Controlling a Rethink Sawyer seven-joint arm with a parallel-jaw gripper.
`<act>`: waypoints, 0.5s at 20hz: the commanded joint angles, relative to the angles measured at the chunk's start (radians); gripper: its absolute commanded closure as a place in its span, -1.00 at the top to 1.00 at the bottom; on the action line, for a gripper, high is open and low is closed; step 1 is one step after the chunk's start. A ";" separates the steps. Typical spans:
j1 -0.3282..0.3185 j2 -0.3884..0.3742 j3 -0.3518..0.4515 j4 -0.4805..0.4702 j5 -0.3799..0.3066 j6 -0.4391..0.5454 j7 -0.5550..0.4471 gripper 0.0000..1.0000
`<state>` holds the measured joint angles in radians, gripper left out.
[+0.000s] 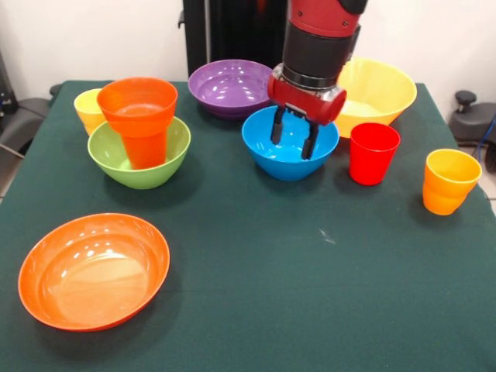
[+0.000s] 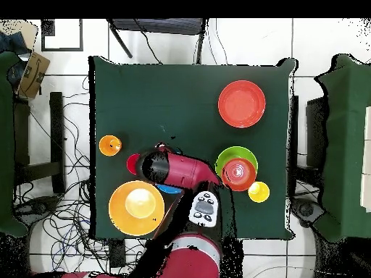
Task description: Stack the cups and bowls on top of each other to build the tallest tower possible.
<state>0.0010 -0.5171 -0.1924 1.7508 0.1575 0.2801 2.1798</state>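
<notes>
My gripper (image 1: 293, 133) is open, its two fingers (image 1: 277, 124) reaching down into the blue bowl (image 1: 267, 147), holding nothing. The green bowl (image 1: 112, 159) at the left holds an upright orange cup (image 1: 147, 151) with a small deep orange bowl (image 1: 138, 105) on top. The overhead view shows this pile (image 2: 239, 174) too. A yellow cup (image 1: 87, 108) stands behind it. The purple bowl (image 1: 231, 85) and the big yellow bowl (image 1: 384, 93) sit at the back. The red cup (image 1: 373, 153) and the yellow-orange cup (image 1: 449, 180) stand to the right. The wide shallow orange bowl (image 1: 94, 271) lies front left.
The green table (image 1: 310, 294) carries everything. In the overhead view my arm (image 2: 181, 170) covers the purple bowl and most of the blue bowl (image 2: 170, 190). A chair (image 1: 473, 116) stands off the table's top edge in that view.
</notes>
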 commanded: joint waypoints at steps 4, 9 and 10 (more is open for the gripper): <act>0.045 0.066 0.026 -0.026 0.044 -0.042 0.184 1.00; 0.063 0.089 0.013 0.001 0.050 -0.098 0.206 1.00; 0.065 0.092 0.013 0.004 0.052 -0.117 0.210 1.00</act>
<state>0.0460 -0.4781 -0.2176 1.7500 0.1701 0.2564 2.1806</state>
